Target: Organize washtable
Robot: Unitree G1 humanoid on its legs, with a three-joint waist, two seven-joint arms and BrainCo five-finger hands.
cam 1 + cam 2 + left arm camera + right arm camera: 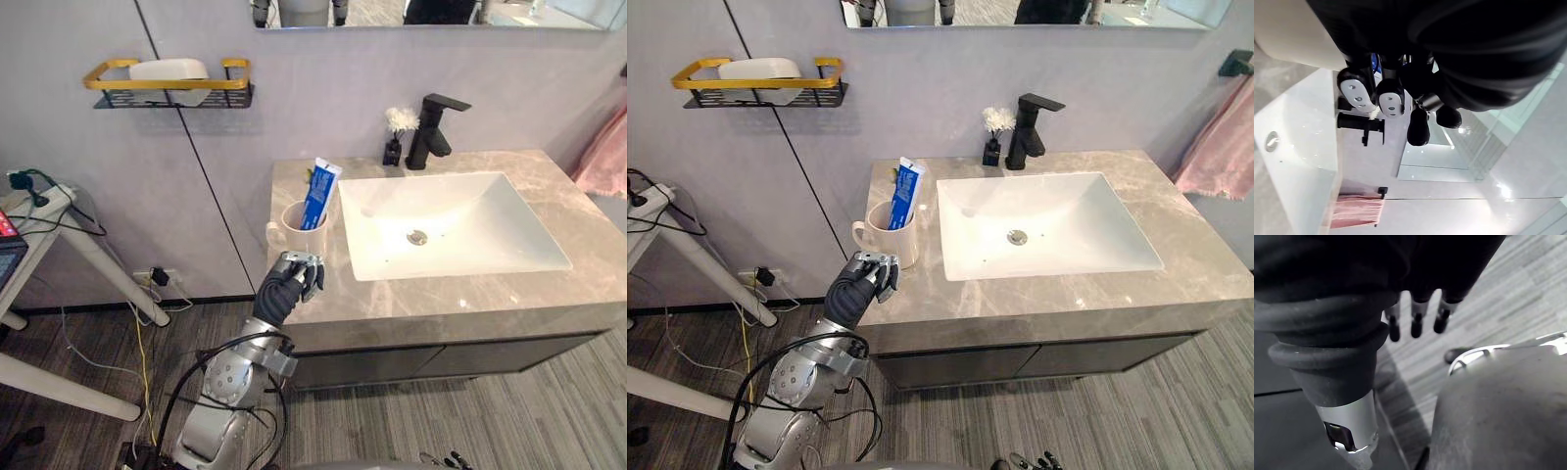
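Observation:
A cream cup (302, 233) with a handle stands on the marble counter (441, 296) near its front left corner. A blue and white toothpaste tube (319, 194) stands upright in it. My left hand (290, 278) hovers just in front of the cup at the counter's edge, a little apart from it, fingers (1356, 93) curled with nothing in them. The cup's wall (1298, 34) shows close by in the left wrist view. My right hand (1418, 318) hangs down over the floor with its fingers straight and nothing in it.
A white sink basin (392, 201) takes up the counter's middle, with a black faucet (431, 127) and a small dark bottle holding a white flower (395, 140) behind it. A gold-railed wall shelf (167, 88) carries a white dish. A pink towel (605, 152) hangs right; a table with cables (39, 215) stands left.

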